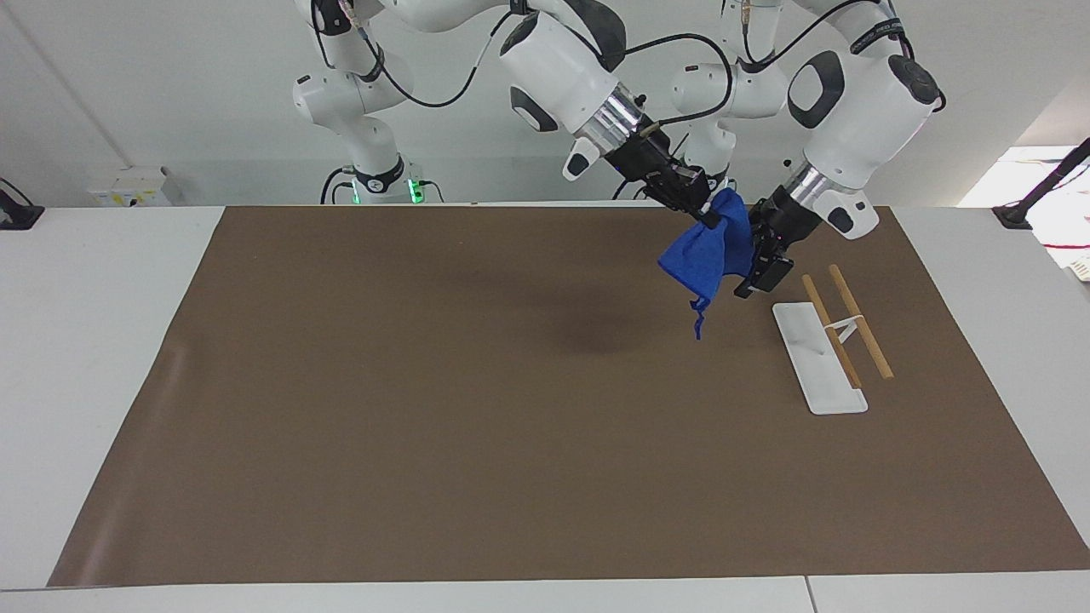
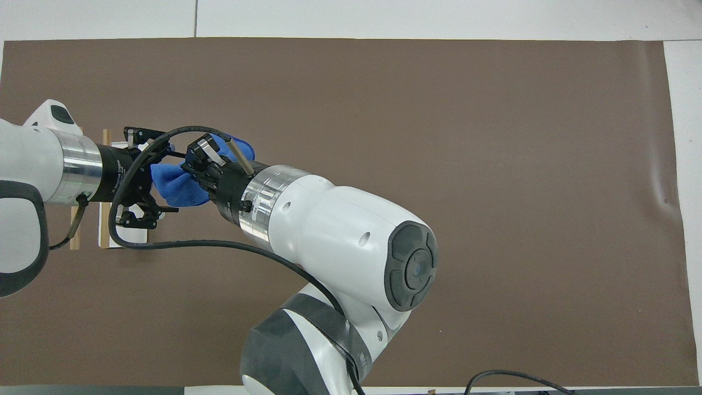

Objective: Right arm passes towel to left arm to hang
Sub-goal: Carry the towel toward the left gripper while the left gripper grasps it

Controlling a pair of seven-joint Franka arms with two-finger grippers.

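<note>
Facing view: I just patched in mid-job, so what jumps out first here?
The bright blue towel hangs in the air from the right gripper, over the brown mat toward the left arm's end of the table. The left gripper is right at the towel's edge, fingers open on either side of the cloth in the overhead view. Beside them on the mat stands the white rack with two wooden bars, bare.

White table under a brown mat

A plain white wall (image 1: 170, 102) rises beside the white table (image 1: 85, 340); a flat brown mat (image 1: 426, 426) covers most of it.
</note>
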